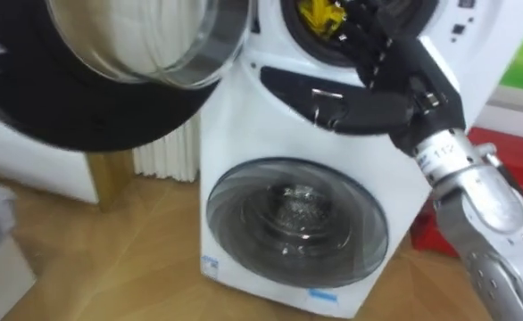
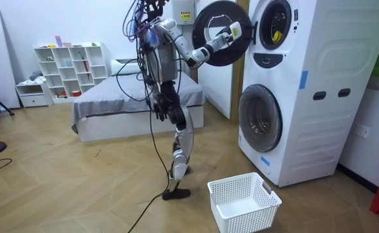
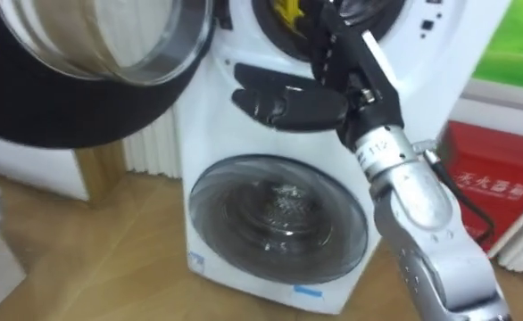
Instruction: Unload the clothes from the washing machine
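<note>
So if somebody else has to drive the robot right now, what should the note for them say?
Right hand: up at the mouth of the upper washing machine, right beside the yellow cloth. Whether it has hold of the cloth can't be told.
Things: the yellow cloth is inside the upper drum. The upper door is swung open and the lower door is shut. The white basket sits on the floor in front of the machines and looks empty.
Done: door open, hand at the cloth.
Left: grip the cloth, pull it out, then probably drop it in the basket.
</note>
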Available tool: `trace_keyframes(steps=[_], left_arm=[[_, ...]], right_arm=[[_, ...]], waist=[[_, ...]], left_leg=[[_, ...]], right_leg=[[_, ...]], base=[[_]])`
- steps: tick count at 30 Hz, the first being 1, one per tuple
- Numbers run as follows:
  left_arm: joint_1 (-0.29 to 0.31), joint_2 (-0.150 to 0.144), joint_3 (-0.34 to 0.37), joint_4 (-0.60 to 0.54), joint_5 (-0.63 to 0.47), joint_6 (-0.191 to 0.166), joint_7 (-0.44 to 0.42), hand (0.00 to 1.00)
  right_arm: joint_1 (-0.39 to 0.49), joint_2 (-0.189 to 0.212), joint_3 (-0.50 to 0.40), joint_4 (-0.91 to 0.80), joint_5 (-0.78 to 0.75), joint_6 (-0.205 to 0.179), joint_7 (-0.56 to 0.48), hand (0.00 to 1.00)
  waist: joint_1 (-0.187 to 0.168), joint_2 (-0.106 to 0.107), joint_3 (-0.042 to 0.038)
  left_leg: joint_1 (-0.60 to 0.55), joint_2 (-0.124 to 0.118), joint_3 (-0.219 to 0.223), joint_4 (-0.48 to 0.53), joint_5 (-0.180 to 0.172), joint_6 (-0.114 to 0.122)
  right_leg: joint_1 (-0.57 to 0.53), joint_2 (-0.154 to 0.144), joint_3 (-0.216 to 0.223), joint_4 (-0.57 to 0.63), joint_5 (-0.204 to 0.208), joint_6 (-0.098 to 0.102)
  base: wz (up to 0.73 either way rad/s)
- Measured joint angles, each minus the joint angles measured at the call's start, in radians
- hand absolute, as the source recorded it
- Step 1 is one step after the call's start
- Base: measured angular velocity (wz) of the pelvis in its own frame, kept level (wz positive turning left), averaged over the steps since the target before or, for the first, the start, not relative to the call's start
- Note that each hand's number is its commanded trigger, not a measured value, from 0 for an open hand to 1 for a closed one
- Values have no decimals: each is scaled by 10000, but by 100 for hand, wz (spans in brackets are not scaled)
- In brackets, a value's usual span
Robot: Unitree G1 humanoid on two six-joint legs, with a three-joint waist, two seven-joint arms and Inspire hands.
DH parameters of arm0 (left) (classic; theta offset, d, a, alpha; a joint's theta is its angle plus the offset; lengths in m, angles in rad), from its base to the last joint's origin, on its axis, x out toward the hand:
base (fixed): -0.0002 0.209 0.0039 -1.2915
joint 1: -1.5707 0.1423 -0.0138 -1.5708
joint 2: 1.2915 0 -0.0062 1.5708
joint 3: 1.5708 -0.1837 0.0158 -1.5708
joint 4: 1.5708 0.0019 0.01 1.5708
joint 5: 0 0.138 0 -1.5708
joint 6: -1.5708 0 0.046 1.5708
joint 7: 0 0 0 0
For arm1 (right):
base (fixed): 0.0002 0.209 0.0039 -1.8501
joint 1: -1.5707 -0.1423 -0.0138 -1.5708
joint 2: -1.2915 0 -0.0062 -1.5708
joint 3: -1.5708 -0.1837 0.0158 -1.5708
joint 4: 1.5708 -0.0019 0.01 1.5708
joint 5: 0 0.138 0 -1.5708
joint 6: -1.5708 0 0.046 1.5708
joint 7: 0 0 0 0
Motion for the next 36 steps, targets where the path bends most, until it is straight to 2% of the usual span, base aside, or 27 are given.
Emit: trace_keyframes(steps=[1,2,3,5,6,7,9,11,13,14,15,16,17,18,19,20,21,22,23,24,25,26,27,28,29,31,36], left_arm=[[178,69,37,9,-6,-5,-2,0],[297,144,68,14,-5,-7,-9,0],[294,150,178,15,-4,-7,-18,0],[284,156,407,7,-8,-140,-32,0],[261,156,422,-35,-7,-200,-32,0],[157,157,432,-118,-7,-220,-32,0],[-28,162,435,-203,-5,-214,-32,0],[-471,151,401,-267,-6,-238,-31,0],[-680,169,388,-267,-71,-297,-31,0],[-788,179,393,-269,-246,-393,-30,0],[-864,187,395,-269,-298,-415,-29,0],[-1035,200,398,-270,-392,-421,-29,0],[-1195,199,392,-279,-383,-451,-28,0],[-1248,206,391,-335,-383,-451,-29,0],[-1246,244,387,-656,-384,-459,-28,0],[-1341,285,375,-817,-383,-534,-27,0],[-1410,295,361,-794,-384,-577,-26,0],[-1431,289,326,-733,-387,-630,-26,0],[-1431,255,321,-729,-386,-652,-25,0],[-1385,247,322,-734,-387,-651,-22,0],[-1285,225,322,-728,-385,-646,3,0],[-1180,186,322,-717,-382,-636,13,0],[-1103,179,324,-696,-381,-630,14,0],[-929,192,376,-643,-380,-626,27,0],[-762,190,410,-547,-381,-611,142,0],[-549,172,416,-529,-380,-570,299,0],[-70,32,727,-543,-168,-410,349,0]], right_arm=[[0,5,-4,-38,75,16,-4,0],[1,-28,-7,-76,74,16,-51,0],[-2,-64,-6,-81,64,16,-98,0],[4,-89,11,-109,47,80,-169,0],[4,-92,8,-155,-22,79,-244,0],[4,-97,-2,-244,-135,75,-421,0],[3,-102,-13,-287,-245,75,-585,0],[2,-113,-40,-302,-488,73,-730,0],[1,-116,-48,-302,-477,62,-787,0],[-2,-120,-47,-302,-488,-24,-804,0],[-3,-128,-47,-297,-504,-92,-809,0],[-6,-176,-53,-269,-520,-209,-864,0],[-3,-260,-73,-195,-548,-286,-860,0],[5,-302,-89,-139,-553,-285,-854,0],[29,-357,-143,-90,-565,-280,-847,0],[24,-419,-259,-40,-573,-271,-762,0],[12,-429,-330,23,-570,-242,-714,0],[11,-466,-461,184,-510,-222,-689,0],[11,-478,-559,209,-528,-155,-713,0],[4,-489,-588,200,-555,-149,-728,0],[1,-577,-610,169,-555,-148,-778,0],[-10,-751,-610,169,-539,-143,-802,0],[-12,-806,-612,169,-527,-142,-826,0],[-52,-879,-619,162,-482,-142,-884,0],[-103,-1008,-628,165,-443,-145,-906,0],[-201,-1192,-707,167,-346,-143,-1034,0],[-261,-1222,-890,232,-396,-143,-1075,0]], waist=[[50,67,-9],[-122,29,-71],[-169,-6,-123],[-305,-102,-150],[-333,-93,-151],[-358,-77,-194],[-395,-20,-182],[-636,123,-178],[-626,176,-150],[-613,197,-115],[-609,198,-82],[-574,206,-60],[-596,238,-38],[-661,289,-45],[-715,321,-78],[-773,320,-64],[-811,314,-68],[-884,293,-75],[-981,274,-84],[-1052,256,-95],[-1174,222,-100],[-1149,201,-109],[-1155,185,-120],[-1159,110,-165],[-1151,52,-162],[-1126,86,-141],[-1134,131,-96]], left_leg=[[-185,45,-22,-340,674,6],[-125,9,52,-412,1074,336],[-90,-6,143,-424,1209,495],[178,-211,352,-371,1107,829],[231,-278,383,-348,1017,873],[269,-325,502,-279,854,938],[357,-445,541,-234,658,995],[513,-674,595,-198,413,1153],[799,-848,810,-299,253,1284],[994,-972,936,-390,160,1375],[1093,-1028,1020,-398,92,1429],[1252,-1136,1092,-408,-55,1526],[1466,-1167,992,-480,-145,1619],[1561,-1167,874,-565,-176,1635],[1692,-1097,677,-790,-195,1653],[1801,-1007,549,-995,-131,1677],[1875,-972,465,-1088,-99,1689],[2102,-932,352,-1221,-71,1722],[2359,-934,209,-1390,-71,1727],[2465,-943,119,-1440,-71,1727],[2719,-970,-12,-1620,-72,1726],[3021,-980,-25,-1823,-76,1719],[3151,-986,-33,-1916,-77,1717],[3408,-1008,-42,-2160,-113,1656],[3642,-1025,-41,-2388,-179,1595],[3855,-843,-35,-2629,-208,1539],[4186,-506,42,-2953,-290,1385]], right_leg=[[108,-16,50,-5,-116,115],[141,-17,64,-20,-225,258],[164,-48,66,-37,-216,352],[518,-294,162,-296,-162,474],[590,-379,134,-312,-185,525],[663,-495,136,-290,-214,579],[775,-640,194,-150,-250,643],[716,-930,251,469,-426,951],[483,-1257,291,1374,-528,1131],[235,-1515,181,2189,-498,1171],[144,-1621,165,2553,-468,1193],[-94,-1752,202,3251,-325,1269],[-407,-1781,258,3851,43,1326],[-581,-1761,294,4142,305,1285],[-958,-1540,470,4368,244,1209],[-1396,-1234,473,4138,-95,1075],[-1632,-1073,484,3916,-206,1028],[-1942,-795,488,3204,-270,944],[-2116,-463,567,2190,-167,799],[-2152,-286,707,1612,-38,709],[-2283,-17,974,646,443,601],[-2365,212,1073,58,1167,428],[-2350,265,1068,-160,1469,319],[-2272,355,1027,-430,2189,152],[-2201,381,1017,-430,2681,67],[-1881,568,988,-863,2726,5],[-1452,908,869,-1345,2748,-63]], base=[[-19],[-7],[0],[-10],[0],[-9],[-4],[14],[-8],[-13],[-10],[0],[0],[6],[14],[20],[34],[38],[39],[42],[37],[36],[26],[24],[17],[8],[4]])
